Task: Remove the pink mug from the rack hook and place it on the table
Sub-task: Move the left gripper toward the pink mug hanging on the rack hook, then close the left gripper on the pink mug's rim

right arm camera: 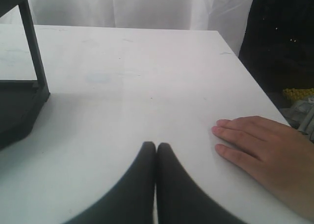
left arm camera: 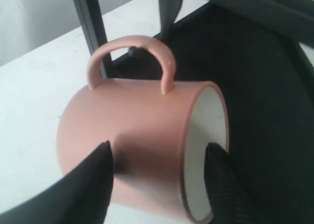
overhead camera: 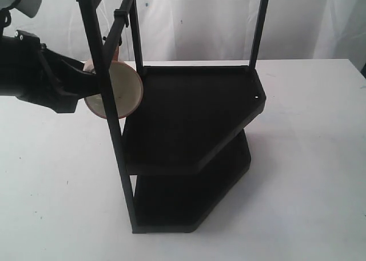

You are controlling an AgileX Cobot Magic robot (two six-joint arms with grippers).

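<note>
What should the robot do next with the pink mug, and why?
Probably grip the pink mug and slide it off the rack hook: the left gripper is still open around its wall, and the peg's tip shows inside the handle loop.

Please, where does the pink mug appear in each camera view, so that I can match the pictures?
Exterior view: the pink mug is at the left, behind a front post of the black rack, with its mouth toward the camera.
Left wrist view: it fills the middle, on its side, in the open left claw.
Right wrist view: not in it.
Shared landmark: the black rack, seen in all three views.
</note>
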